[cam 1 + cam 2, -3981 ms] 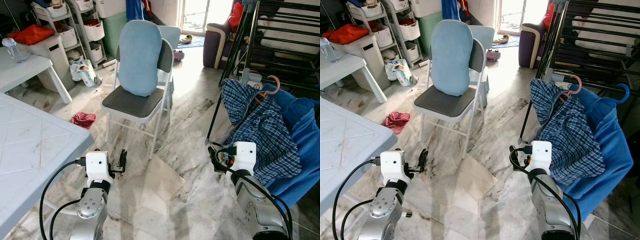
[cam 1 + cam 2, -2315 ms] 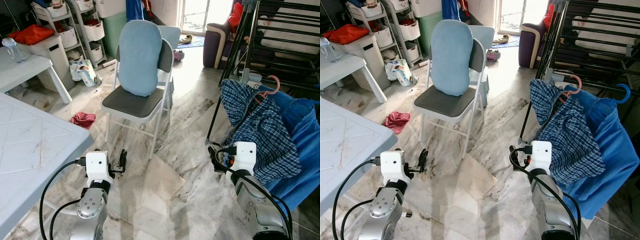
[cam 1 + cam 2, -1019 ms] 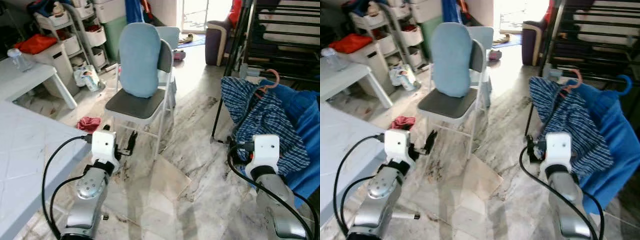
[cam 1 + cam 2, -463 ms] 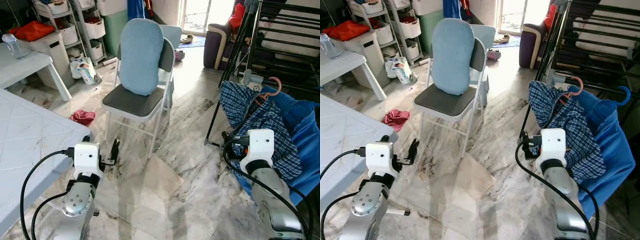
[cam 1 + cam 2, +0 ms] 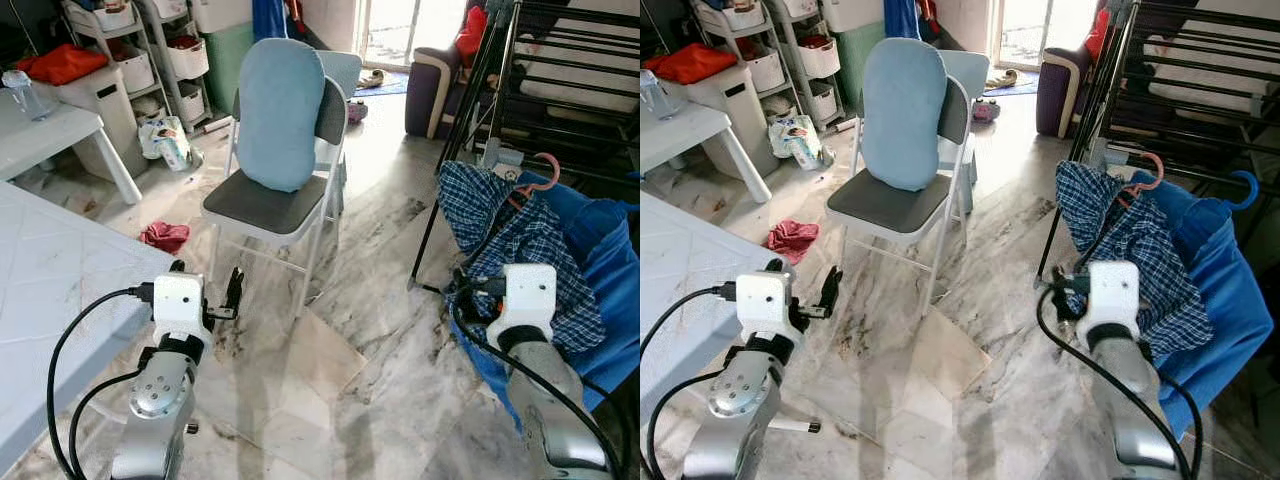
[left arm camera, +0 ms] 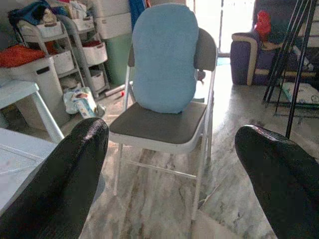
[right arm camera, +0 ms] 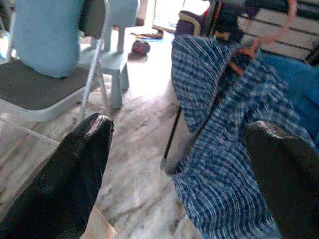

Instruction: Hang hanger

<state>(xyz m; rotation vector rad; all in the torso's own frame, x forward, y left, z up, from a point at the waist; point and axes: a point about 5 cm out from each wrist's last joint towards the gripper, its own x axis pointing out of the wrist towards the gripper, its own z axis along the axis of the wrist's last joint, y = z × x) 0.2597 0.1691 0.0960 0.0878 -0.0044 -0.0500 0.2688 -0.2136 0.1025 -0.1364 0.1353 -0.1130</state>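
Right gripper (image 7: 174, 174) spread wide, empty. Straight ahead, just beyond the fingertips: plaid shirt (image 7: 224, 144) on a pink hanger (image 5: 535, 180), slumped against the drying rack (image 5: 560, 80). Probably light, floppy cloth, stiff hook; best pinched at the hanger neck. Left gripper (image 6: 169, 169) also apart, idle.

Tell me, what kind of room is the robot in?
Probably a home living room, with a black drying rack, a plaid shirt on a pink hanger, and storage shelves with bins.
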